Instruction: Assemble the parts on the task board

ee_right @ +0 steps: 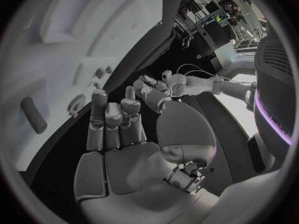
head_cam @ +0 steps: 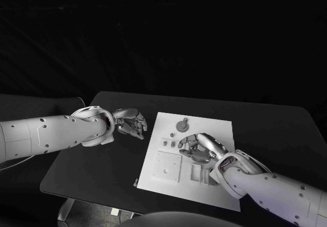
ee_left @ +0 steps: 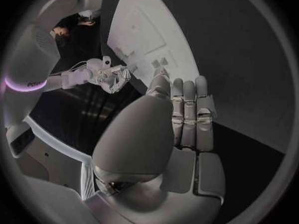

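The white task board (head_cam: 211,130) lies in the middle of the black table. A round grey part (head_cam: 183,126) sits near its far edge, and two small parts (head_cam: 169,142) lie just below it. My right hand (head_cam: 201,146) hovers over the board's middle, fingers half bent, palm empty in the right wrist view (ee_right: 118,134). My left hand (head_cam: 129,122) hangs just off the board's left edge, holding nothing; its fingers lie straight and side by side in the left wrist view (ee_left: 184,117). The board (ee_right: 56,50) and the round part (ee_right: 76,104) lie beyond the right hand's fingers.
A square raised plate and two narrow slots (head_cam: 201,173) mark the board's near half. Bare black table (head_cam: 102,165) stretches left of the board and behind it (head_cam: 272,123). The table's left edge runs close under my left arm.
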